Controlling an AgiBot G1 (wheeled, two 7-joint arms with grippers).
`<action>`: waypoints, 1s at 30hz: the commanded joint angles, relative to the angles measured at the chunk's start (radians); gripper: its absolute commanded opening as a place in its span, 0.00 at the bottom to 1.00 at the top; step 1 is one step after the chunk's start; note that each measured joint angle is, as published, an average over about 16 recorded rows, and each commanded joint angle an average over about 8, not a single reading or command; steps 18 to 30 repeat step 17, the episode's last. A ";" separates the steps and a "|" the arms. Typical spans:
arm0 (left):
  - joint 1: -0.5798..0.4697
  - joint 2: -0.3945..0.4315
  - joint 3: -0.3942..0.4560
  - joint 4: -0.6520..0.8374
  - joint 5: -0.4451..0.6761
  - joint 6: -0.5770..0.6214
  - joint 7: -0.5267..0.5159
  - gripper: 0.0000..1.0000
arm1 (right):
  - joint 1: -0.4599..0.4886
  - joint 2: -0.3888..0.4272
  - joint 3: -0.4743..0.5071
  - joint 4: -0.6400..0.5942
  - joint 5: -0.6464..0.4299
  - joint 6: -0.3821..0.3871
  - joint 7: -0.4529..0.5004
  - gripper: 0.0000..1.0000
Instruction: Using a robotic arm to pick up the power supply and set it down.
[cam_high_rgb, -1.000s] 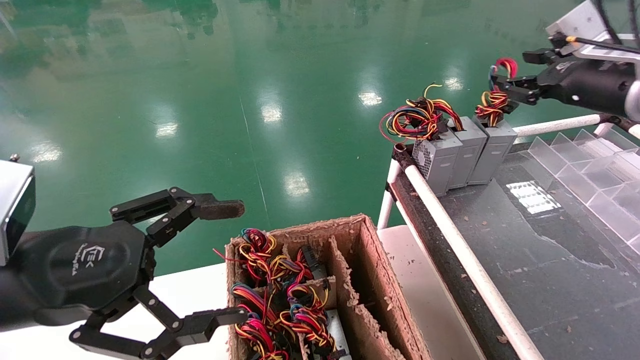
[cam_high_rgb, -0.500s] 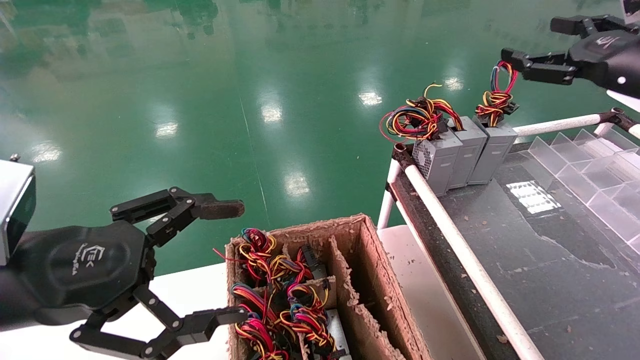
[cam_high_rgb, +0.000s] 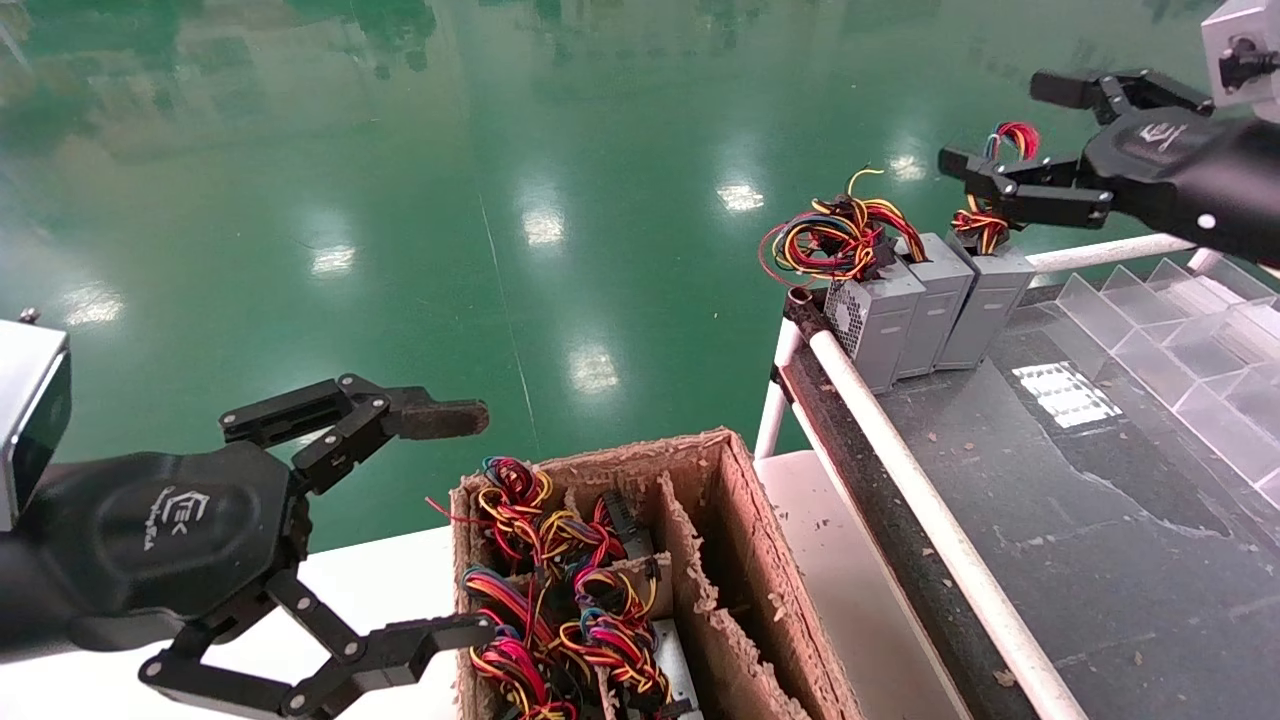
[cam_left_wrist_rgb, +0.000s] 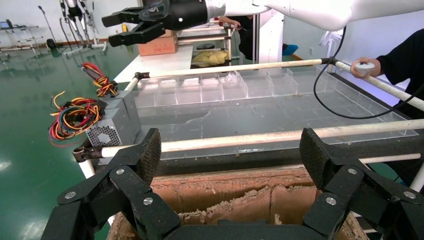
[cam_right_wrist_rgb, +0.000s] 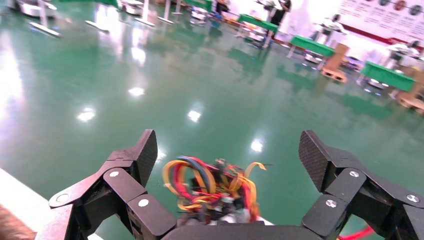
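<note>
The power supply (cam_high_rgb: 990, 295), a plain grey box, stands upright at the far end of the dark table (cam_high_rgb: 1100, 540), last in a row of three. Its red, yellow and orange wire bundle (cam_high_rgb: 982, 222) sticks up from the top. My right gripper (cam_high_rgb: 1005, 125) hovers open just above that bundle and holds nothing. In the right wrist view the wires (cam_right_wrist_rgb: 210, 185) sit low between the spread fingers of the right gripper (cam_right_wrist_rgb: 228, 152). My left gripper (cam_high_rgb: 455, 525) stays open and idle beside the cardboard box; the left wrist view shows the left gripper (cam_left_wrist_rgb: 231, 150) empty.
A cardboard box (cam_high_rgb: 740, 560) with dividers holds several more wired supplies. Two other grey boxes (cam_high_rgb: 905, 305) stand next to the power supply. White rails (cam_high_rgb: 900, 470) edge the table, clear plastic compartments (cam_high_rgb: 1180, 330) line its right side, and a person's hand (cam_left_wrist_rgb: 365, 67) is at the far side.
The right gripper rose clear of the wire bundle, then shifted left and slightly down above it. The power supply stayed standing in the row. The left arm has not moved.
</note>
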 joint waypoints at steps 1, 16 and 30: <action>0.000 0.000 0.000 0.000 0.000 0.000 0.000 1.00 | -0.026 0.010 0.003 0.036 0.021 -0.018 0.012 1.00; 0.000 0.000 0.000 0.000 0.000 0.000 0.000 1.00 | -0.207 0.078 0.025 0.291 0.167 -0.141 0.097 1.00; 0.000 0.000 0.000 0.000 0.000 0.000 0.000 1.00 | -0.213 0.081 0.026 0.299 0.172 -0.145 0.100 1.00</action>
